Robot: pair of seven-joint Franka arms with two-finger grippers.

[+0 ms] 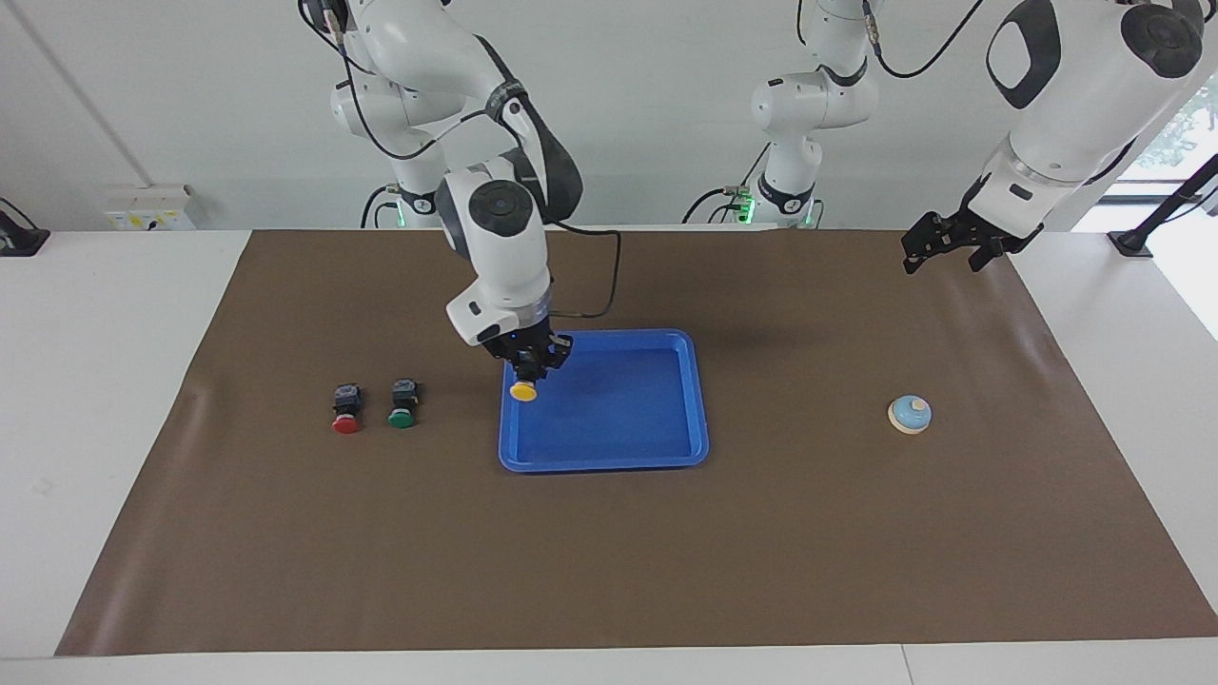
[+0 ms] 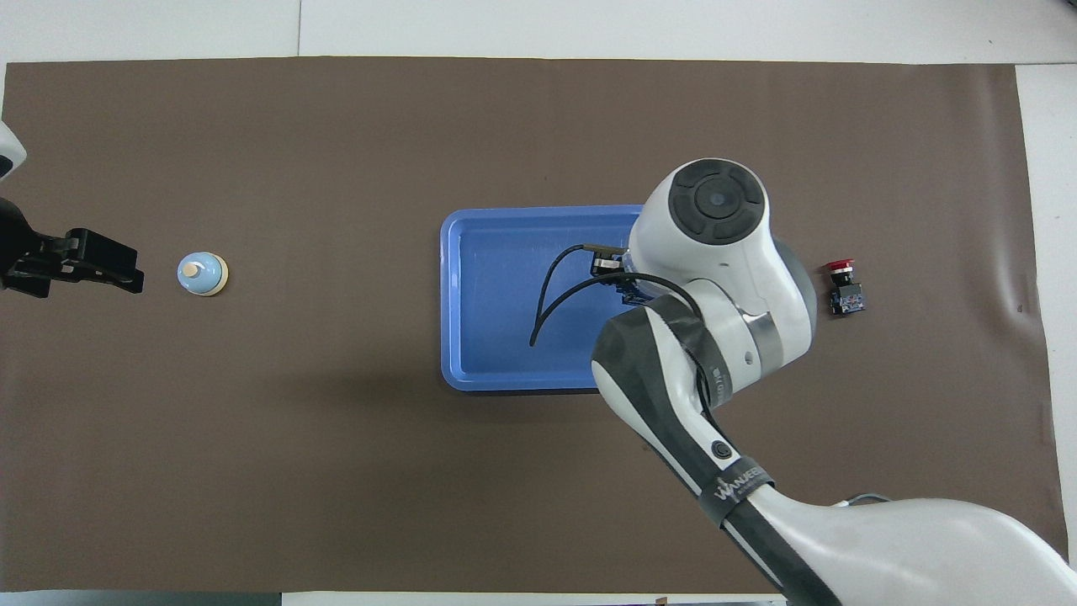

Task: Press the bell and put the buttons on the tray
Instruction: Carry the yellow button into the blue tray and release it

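Presently: right end effector [image 1: 526, 369] clamped on yellow button [image 1: 521, 391], over tray [image 1: 699, 400] edge for drop-in; left end effector [image 1: 942, 247] spread wide, empty, waiting near bell [image 1: 910, 414].

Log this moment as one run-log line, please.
right gripper: holds yellow button over tray | left gripper: open, waiting | red, green: on mat

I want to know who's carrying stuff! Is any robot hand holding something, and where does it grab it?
The right gripper holds the yellow button by its black body, cap sideways, over the tray. The left gripper holds nothing.
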